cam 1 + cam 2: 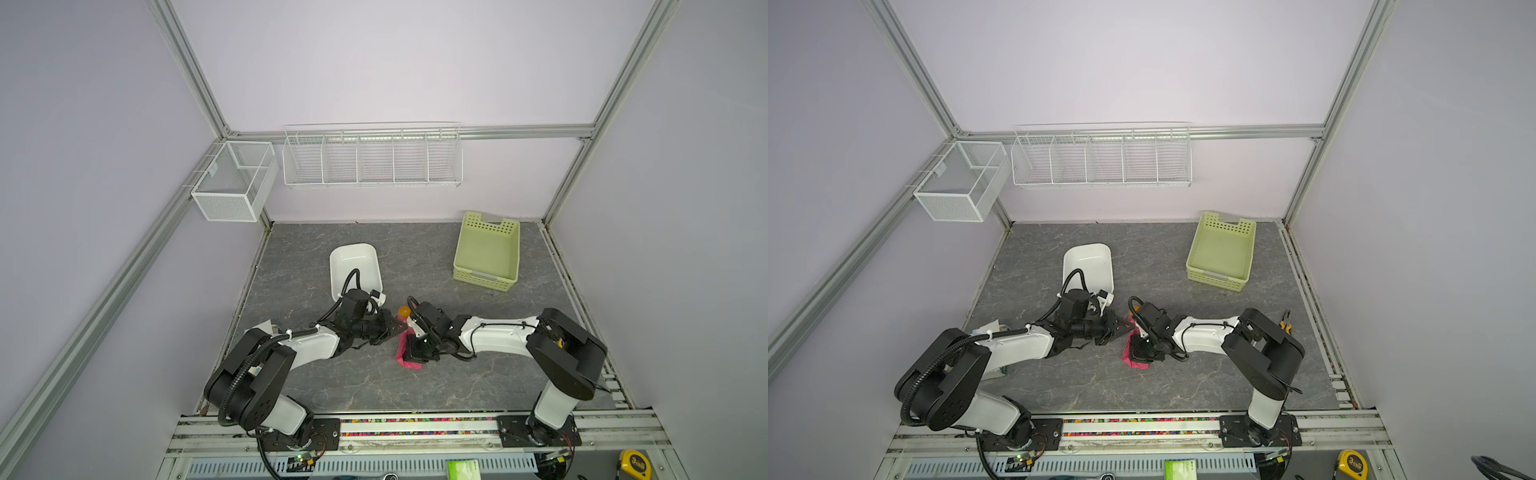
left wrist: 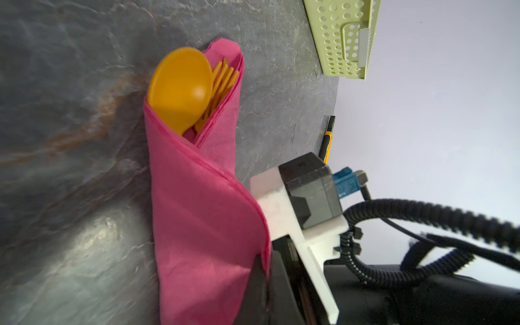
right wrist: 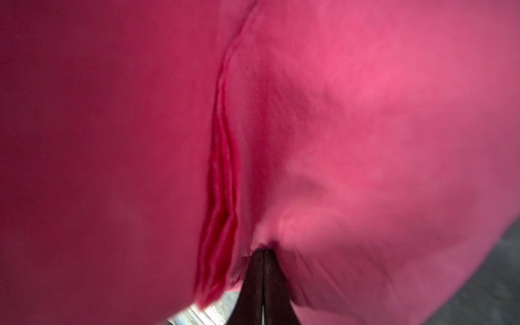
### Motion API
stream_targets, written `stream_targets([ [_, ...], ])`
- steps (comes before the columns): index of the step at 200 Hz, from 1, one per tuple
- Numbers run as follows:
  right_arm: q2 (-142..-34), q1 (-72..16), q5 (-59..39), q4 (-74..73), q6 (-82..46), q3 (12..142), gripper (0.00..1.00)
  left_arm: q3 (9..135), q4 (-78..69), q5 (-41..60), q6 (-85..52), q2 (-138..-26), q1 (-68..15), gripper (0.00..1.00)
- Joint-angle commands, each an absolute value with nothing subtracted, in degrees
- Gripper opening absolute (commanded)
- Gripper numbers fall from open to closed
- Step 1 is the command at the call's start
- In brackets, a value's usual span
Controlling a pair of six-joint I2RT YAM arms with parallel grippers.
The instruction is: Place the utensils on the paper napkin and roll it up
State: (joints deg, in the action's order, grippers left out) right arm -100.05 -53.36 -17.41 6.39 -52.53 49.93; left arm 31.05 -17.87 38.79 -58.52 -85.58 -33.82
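Observation:
The pink paper napkin (image 2: 197, 211) lies mid-table, wrapped round the orange utensils. The spoon's bowl (image 2: 183, 87) and the fork's tines (image 2: 225, 76) stick out of its open end; no knife can be made out. In both top views the roll (image 1: 405, 361) (image 1: 1136, 365) lies between the two arms, with the spoon bowl (image 1: 404, 311) at its far end. My left gripper (image 2: 266, 281) (image 1: 399, 328) is shut, a raised napkin flap running into its jaw seam. My right gripper (image 3: 264, 253) (image 1: 417, 353) points down, shut, and the napkin (image 3: 365, 112) puckers at its tips.
A white tub (image 1: 353, 266) stands just behind the left wrist. A green perforated basket (image 1: 488, 253) sits at the back right. Black-and-yellow pliers (image 1: 1285, 322) lie near the right edge. Wire baskets (image 1: 372, 158) hang on the back wall.

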Motion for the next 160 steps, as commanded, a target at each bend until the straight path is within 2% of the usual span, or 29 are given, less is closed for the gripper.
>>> stream_targets([
  [1,-100.92,-53.99,-15.4,8.41,-54.7,47.01,0.07,30.22,-21.82,37.83,-60.33,-87.09,-34.1,0.0],
  [90,-99.04,-54.05,-14.68,-1.05,-58.48,42.13,0.07,31.49,-27.15,41.3,-61.35,-97.18,-35.92,0.0],
  [160,-99.35,-54.09,-15.61,-2.81,-57.71,41.82,0.07,34.51,-26.48,42.08,-61.17,-98.45,-37.96,0.0],
])
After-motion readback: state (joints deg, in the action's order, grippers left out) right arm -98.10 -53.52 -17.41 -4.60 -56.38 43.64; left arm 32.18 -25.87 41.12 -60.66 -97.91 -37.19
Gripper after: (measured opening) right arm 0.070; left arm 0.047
